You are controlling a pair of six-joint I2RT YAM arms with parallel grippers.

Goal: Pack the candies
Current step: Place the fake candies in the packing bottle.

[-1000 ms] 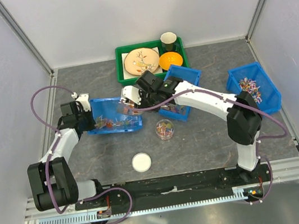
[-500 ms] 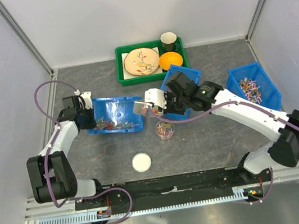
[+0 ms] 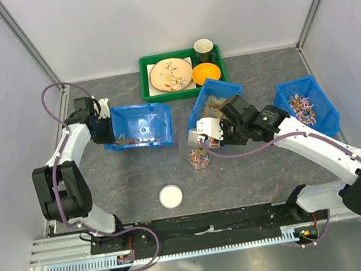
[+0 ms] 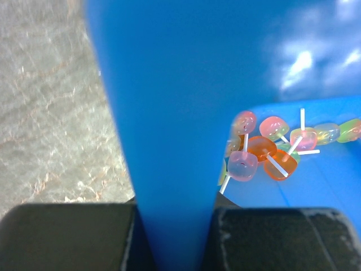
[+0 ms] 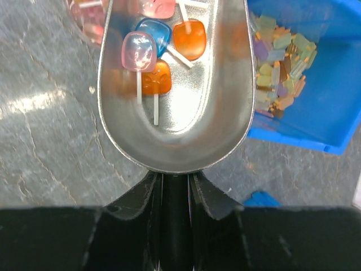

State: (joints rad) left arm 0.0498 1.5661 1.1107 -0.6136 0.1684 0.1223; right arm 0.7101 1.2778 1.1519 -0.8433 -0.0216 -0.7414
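a view from above shows two robot arms working over a grey stone-patterned table [image 3: 255, 172]. the right gripper [image 3: 229, 132] has its jaws pressed together on the handle of a metal scoop [image 5: 175, 84], which reaches straight out ahead of the jaws. in the scoop's bowl lie a few of the candies [image 5: 148, 59]: small translucent lollipop-like sweets on thin white sticks, pink, blue and orange. just beyond and below the scoop's tip sits a small clear jar [image 3: 199, 156] that already holds some sweets. its white lid [image 3: 171, 195] lies apart, nearer the arm bases.

the left gripper [image 3: 99, 129] pinches the wall of a blue bin [image 3: 138, 121] between its jaws, one jaw on each side of the plastic. more candies [image 4: 265, 147] are heaped inside that bin, ahead and to the right of the jaws, against its lower edge.

to the right of the right jaws is a second blue bin [image 5: 321, 84] of pastel packets. a third blue bin [image 3: 306, 105] and a green tray [image 3: 148, 85] of crockery stand further off.

the sweets look light, hard and smooth. they would probably slide and roll freely on metal and be awkward to pinch singly, so carrying them in the scoop seems wise, keeping it level until its tip is over the jar.
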